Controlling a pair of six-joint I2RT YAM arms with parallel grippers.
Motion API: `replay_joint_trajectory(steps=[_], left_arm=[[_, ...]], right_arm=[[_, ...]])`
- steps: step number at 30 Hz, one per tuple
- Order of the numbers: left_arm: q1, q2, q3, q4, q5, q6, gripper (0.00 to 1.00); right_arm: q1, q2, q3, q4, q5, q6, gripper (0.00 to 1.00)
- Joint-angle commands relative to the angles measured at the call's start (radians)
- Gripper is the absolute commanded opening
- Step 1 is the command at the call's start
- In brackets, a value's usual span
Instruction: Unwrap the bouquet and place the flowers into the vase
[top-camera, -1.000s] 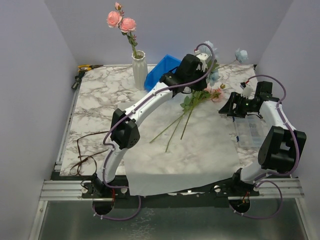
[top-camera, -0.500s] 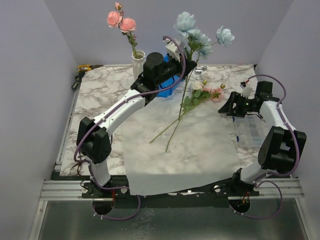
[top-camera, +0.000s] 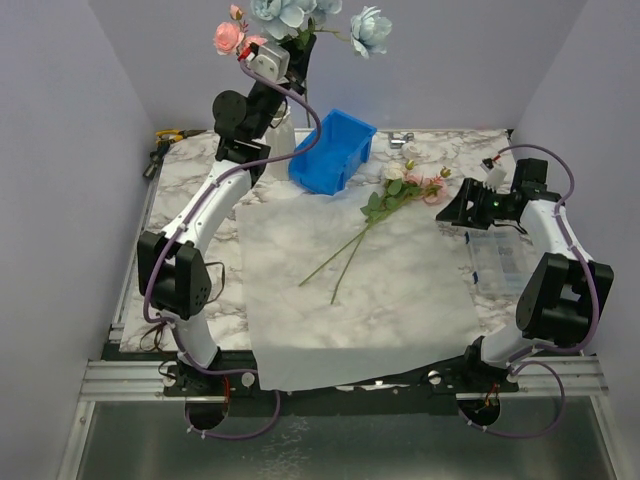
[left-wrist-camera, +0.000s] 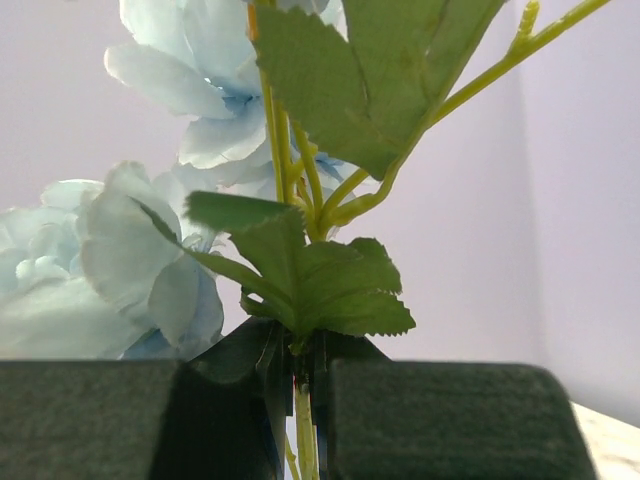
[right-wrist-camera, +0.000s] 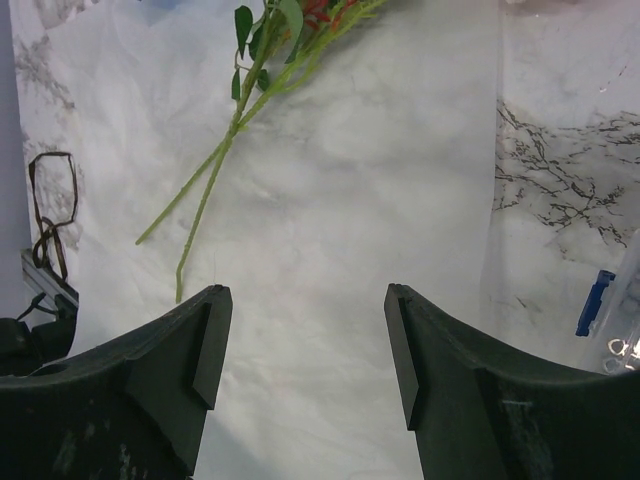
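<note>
Above and just right of the vase (top-camera: 284, 140), mostly hidden behind the left arm (top-camera: 200, 215) and already carrying a pink spray (top-camera: 240, 40), the left end effector (left-wrist-camera: 305, 400) is pinched on the thin stem of the pale blue flowers (left-wrist-camera: 190, 70), holding it upright so its end can probably drop straight into the narrow neck. Right of the vase, past the blue bin (top-camera: 333, 150), the remaining flowers (top-camera: 400, 190) lie on the opened wrapping paper (top-camera: 360, 310), where the right end effector (right-wrist-camera: 305, 340) hovers spread and empty, likely ready for the next stem.

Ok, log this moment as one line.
left gripper shut on blue flowers, held high | right gripper open, empty | loose flowers lying across wrapping paper
</note>
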Motion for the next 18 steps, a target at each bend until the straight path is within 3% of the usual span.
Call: replay_joint_trajectory(steps=[1,8,18], left_arm=[[0.039,0.072,0.114,0.153,-0.056,0.12,0.0],[0.105,0.139,0.21,0.161,-0.09,0.092,0.0],[0.144,0.146,0.129,0.152,-0.117,0.042,0.0]], right_arm=[[-0.005,0.008,0.035,0.01,-0.024,0.0,0.72],[-0.005,0.018,0.041,0.006,-0.017,0.002,0.72],[-0.005,0.039,0.052,0.004,-0.017,0.008,0.72]])
